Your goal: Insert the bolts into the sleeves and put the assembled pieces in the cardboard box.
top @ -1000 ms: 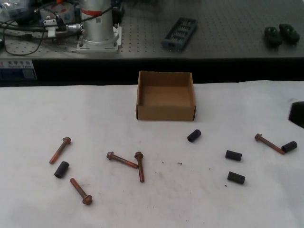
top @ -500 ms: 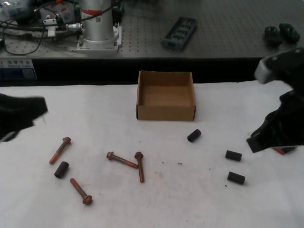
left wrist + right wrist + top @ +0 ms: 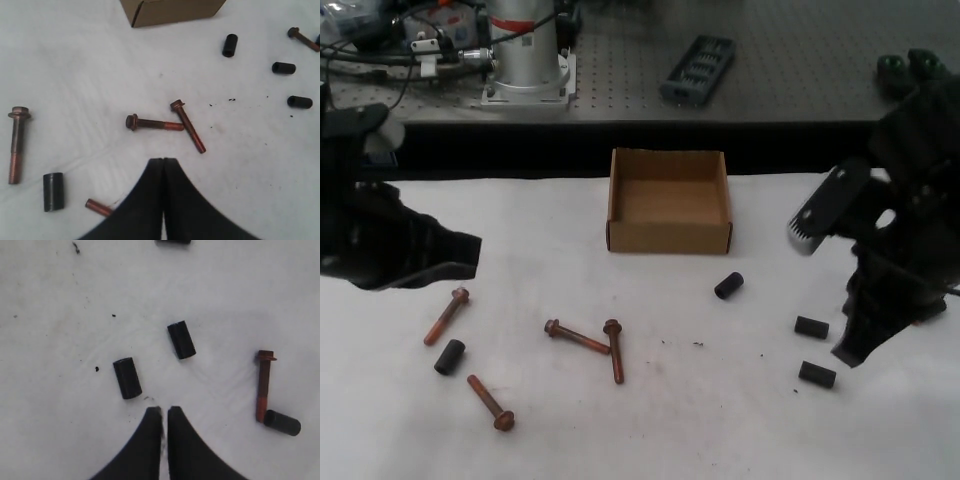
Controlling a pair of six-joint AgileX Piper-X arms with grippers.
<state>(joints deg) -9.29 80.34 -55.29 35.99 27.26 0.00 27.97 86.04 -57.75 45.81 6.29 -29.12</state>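
The cardboard box (image 3: 668,238) stands open at the back middle of the white cloth. Several copper bolts lie to the left: one (image 3: 17,144) beside a black sleeve (image 3: 53,191), two touching near the middle (image 3: 154,123) (image 3: 189,125), and one (image 3: 97,206) partly under my left gripper (image 3: 163,162), which is shut and holds nothing. My right gripper (image 3: 164,412) is shut and holds nothing, above two sleeves (image 3: 127,377) (image 3: 181,340). Off to one side of them, a bolt (image 3: 263,385) lies with its tip at another sleeve (image 3: 282,422). One more sleeve (image 3: 728,285) lies in front of the box.
Behind the cloth runs a perforated metal bench with a silver post (image 3: 525,50), cables, a dark slotted block (image 3: 698,68) and green parts (image 3: 910,68). The cloth's front middle is bare.
Both arms have come in from the sides over the cloth. The right arm now covers the far-right bolt and sleeve in the high view. The bolts and sleeves have not moved.
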